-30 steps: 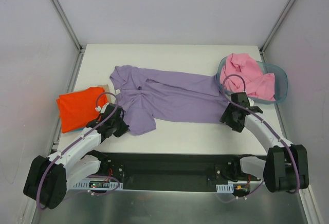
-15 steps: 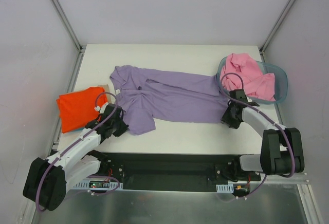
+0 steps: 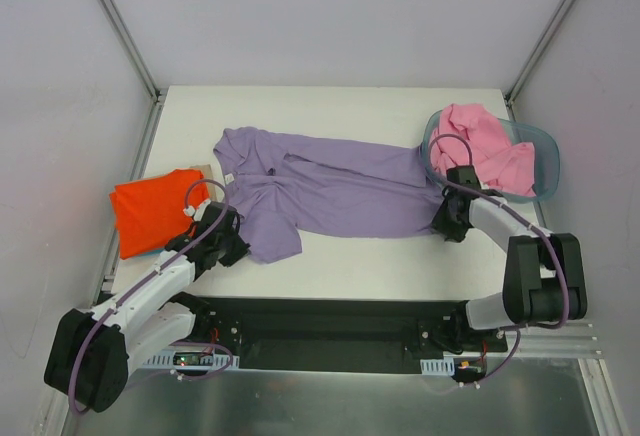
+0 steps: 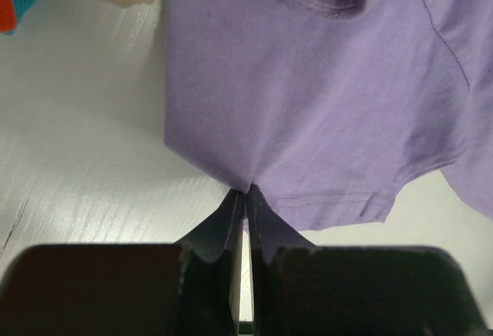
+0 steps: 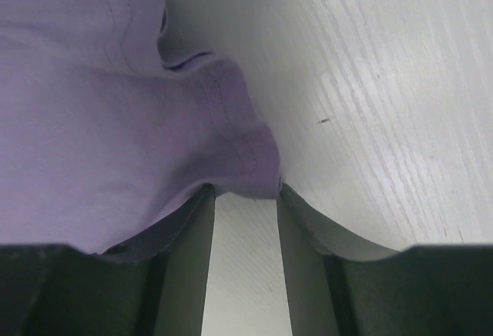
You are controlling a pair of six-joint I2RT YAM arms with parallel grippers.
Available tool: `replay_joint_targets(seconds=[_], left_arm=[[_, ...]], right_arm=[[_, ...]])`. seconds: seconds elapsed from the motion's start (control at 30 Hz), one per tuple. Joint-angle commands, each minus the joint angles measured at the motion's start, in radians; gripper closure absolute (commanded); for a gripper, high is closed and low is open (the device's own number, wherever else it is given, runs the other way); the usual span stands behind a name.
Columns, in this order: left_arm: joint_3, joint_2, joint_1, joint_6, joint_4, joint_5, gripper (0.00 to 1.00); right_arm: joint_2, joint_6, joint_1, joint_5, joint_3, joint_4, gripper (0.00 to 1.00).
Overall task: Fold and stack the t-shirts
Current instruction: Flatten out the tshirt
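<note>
Only overhead: pink t-shirt (image 3: 478, 142) in basket (image 3: 553, 162).

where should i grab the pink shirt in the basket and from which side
Pinch a raised fold near the top of the pink t-shirt and come straight down from above. It lies crumpled in a heap that stands above the rim of the basket, and the basket's walls would likely block a sideways approach.

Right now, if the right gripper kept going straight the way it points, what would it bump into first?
The lavender t-shirt. Its hemmed corner sits right at the tips of the right gripper, between its jaws, so the cloth comes first. Whether they already pinch it, I cannot tell.
</note>
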Motion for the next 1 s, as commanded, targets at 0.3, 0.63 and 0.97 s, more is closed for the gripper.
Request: replay_joint_targets(seconds=[0.3, 0.63, 0.97], left_arm=[[0.050, -0.013, -0.005, 0.037, -0.033, -0.046, 1.00], [0.137, -0.117, -0.005, 0.101, -0.091, -0.103, 1.00], [0.459, -0.319, -0.005, 0.224, -0.111, -0.230, 1.00]], right_arm=[[0.150, -0.188, -0.027, -0.148, 0.073, 0.048, 0.99], [-0.163, -0.306, 0.061, -0.191, -0.030, 0.233, 1.00], [-0.652, -0.452, 0.296, 0.208, 0.013, 0.308, 0.99]])
